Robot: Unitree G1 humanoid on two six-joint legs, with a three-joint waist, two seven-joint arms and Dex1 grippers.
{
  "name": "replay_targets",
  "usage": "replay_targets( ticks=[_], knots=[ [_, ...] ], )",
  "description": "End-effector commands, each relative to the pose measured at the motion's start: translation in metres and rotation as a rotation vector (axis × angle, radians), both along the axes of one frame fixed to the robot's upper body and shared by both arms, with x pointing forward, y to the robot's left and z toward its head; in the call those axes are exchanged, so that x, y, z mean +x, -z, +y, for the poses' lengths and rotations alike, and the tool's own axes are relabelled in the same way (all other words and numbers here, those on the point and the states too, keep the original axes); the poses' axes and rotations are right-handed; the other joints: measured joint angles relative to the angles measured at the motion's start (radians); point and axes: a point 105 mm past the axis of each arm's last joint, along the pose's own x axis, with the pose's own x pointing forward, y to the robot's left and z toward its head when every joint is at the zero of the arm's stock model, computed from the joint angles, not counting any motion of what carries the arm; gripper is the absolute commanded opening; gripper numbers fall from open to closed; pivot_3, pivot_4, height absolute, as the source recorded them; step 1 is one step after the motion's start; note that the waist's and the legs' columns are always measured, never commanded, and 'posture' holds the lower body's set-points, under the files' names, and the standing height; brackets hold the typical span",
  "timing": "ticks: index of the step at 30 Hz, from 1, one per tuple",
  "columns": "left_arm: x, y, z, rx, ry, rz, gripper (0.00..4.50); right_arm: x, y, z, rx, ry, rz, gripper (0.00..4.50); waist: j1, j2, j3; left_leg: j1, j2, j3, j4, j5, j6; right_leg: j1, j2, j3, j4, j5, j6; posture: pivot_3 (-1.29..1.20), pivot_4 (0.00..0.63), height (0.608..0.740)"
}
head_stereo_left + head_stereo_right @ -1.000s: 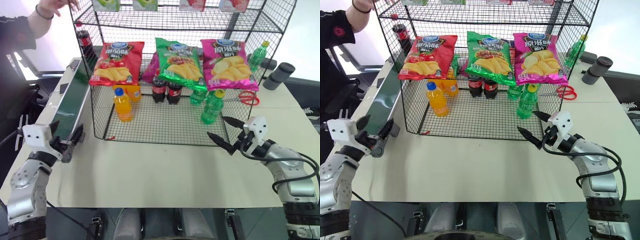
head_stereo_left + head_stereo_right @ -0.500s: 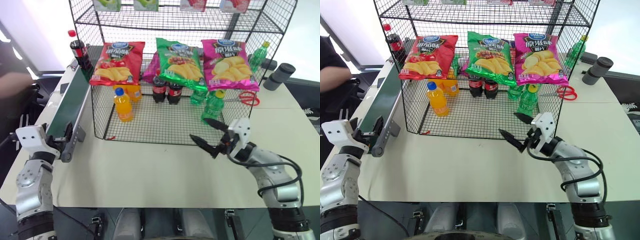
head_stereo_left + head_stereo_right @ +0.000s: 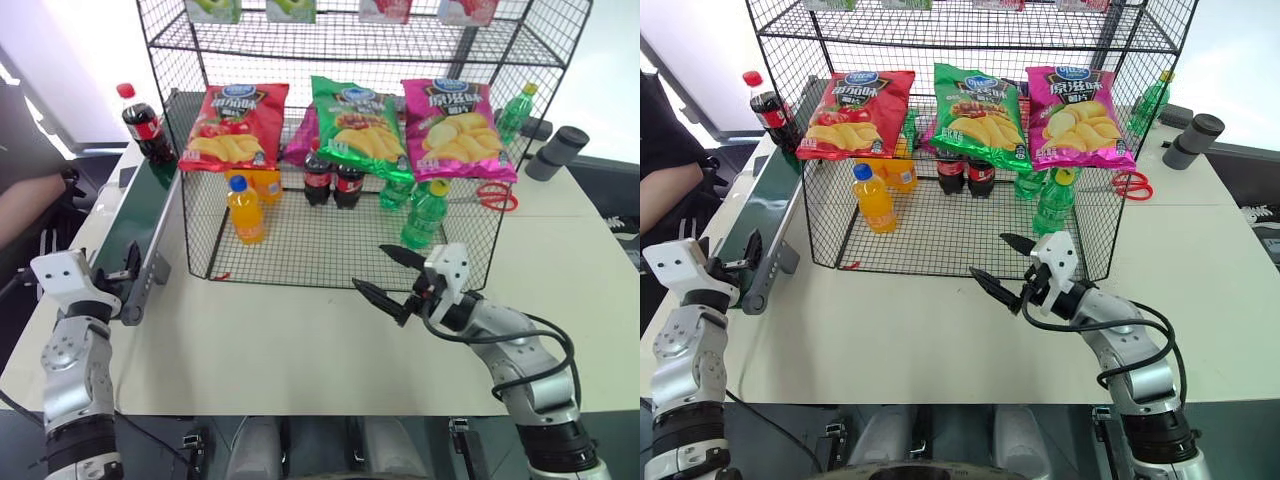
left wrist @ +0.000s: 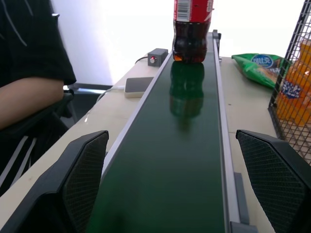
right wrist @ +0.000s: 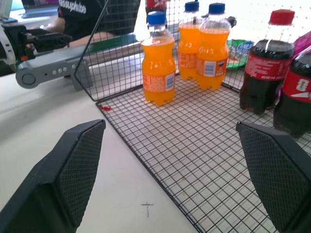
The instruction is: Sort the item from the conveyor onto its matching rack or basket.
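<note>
Left eye view: one upright red-capped cola bottle (image 3: pixel 143 124) on conveyor (image 3: pixel 135 220) at 10 o'clock, three crisp bags (image 3: pixel 356 122) on rack (image 3: pixel 330 250), both my grippers (image 3: pixel 385 278) released, holding nothing.

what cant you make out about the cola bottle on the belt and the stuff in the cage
- Small cola bottle with red cap on the dark-green conveyor belt: in the left wrist view its cap and upper label are cut off by the edge.
- Two cola bottles in the black wire cage: the green crisp bag partly hides them in the eye views.
- Top shelf packets: cut off.
</note>
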Motion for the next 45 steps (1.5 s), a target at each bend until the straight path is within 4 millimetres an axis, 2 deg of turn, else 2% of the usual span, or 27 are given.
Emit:
replay_targets(
  ticks=[1, 9, 12, 17, 22, 42, 45],
  knots=[
    [0.002, -0.013, 0.002, 0.03, -0.026, -0.052, 4.5, 0.003, -0.013, 0.005, 0.001, 0.001, -0.072, 4.48, 0.0, 0.0, 0.0, 0.0, 0.0, 0.0, 0.0, 0.0, 0.0, 0.0, 0.0, 0.0, 0.0, 0.0, 0.0, 0.0, 0.15, 0.74],
    [0.006, -0.011, 0.002, 0.029, -0.039, -0.055, 4.5, 0.006, -0.017, 0.007, 0.036, -0.003, -0.053, 4.48, 0.0, 0.0, 0.0, 0.0, 0.0, 0.0, 0.0, 0.0, 0.0, 0.0, 0.0, 0.0, 0.0, 0.0, 0.0, 0.0, 0.15, 0.74],
    [0.007, -0.01, 0.002, 0.031, -0.038, -0.053, 4.5, -0.001, -0.017, 0.015, 0.045, -0.07, -0.057, 4.48, -0.001, 0.0, 0.0, 0.0, 0.0, 0.0, 0.0, 0.0, 0.0, 0.0, 0.0, 0.0, 0.0, 0.0, 0.0, 0.0, 0.15, 0.74],
    [0.01, -0.009, 0.001, 0.029, -0.037, -0.05, 4.5, -0.026, -0.02, 0.042, 0.086, -0.233, -0.052, 4.48, 0.0, 0.0, 0.0, 0.0, 0.0, 0.0, 0.0, 0.0, 0.0, 0.0, 0.0, 0.0, 0.0, 0.0, 0.0, 0.0, 0.15, 0.74],
    [0.011, -0.008, 0.0, 0.028, -0.032, -0.051, 4.5, -0.04, -0.022, 0.059, 0.133, -0.304, -0.042, 4.48, 0.0, -0.001, 0.0, 0.0, 0.0, 0.0, 0.0, 0.0, 0.0, 0.0, 0.0, -0.001, 0.0, 0.0, 0.0, 0.0, 0.15, 0.74],
    [0.009, -0.01, 0.0, 0.029, -0.029, -0.074, 4.5, -0.04, -0.019, 0.06, 0.15, -0.336, -0.009, 4.48, 0.0, -0.001, 0.0, 0.0, 0.0, -0.001, 0.0, 0.0, 0.0, 0.0, -0.001, -0.001, 0.0, 0.0, 0.0, 0.0, 0.15, 0.74],
    [0.009, -0.011, 0.0, 0.038, -0.028, -0.071, 3.74, -0.04, -0.019, 0.06, 0.152, -0.337, -0.006, 4.5, 0.003, -0.001, -0.001, 0.0, 0.0, -0.001, 0.0, 0.0, 0.0, 0.0, -0.001, -0.001, 0.0, 0.0, 0.0, 0.0, 0.15, 0.74]
  ],
)
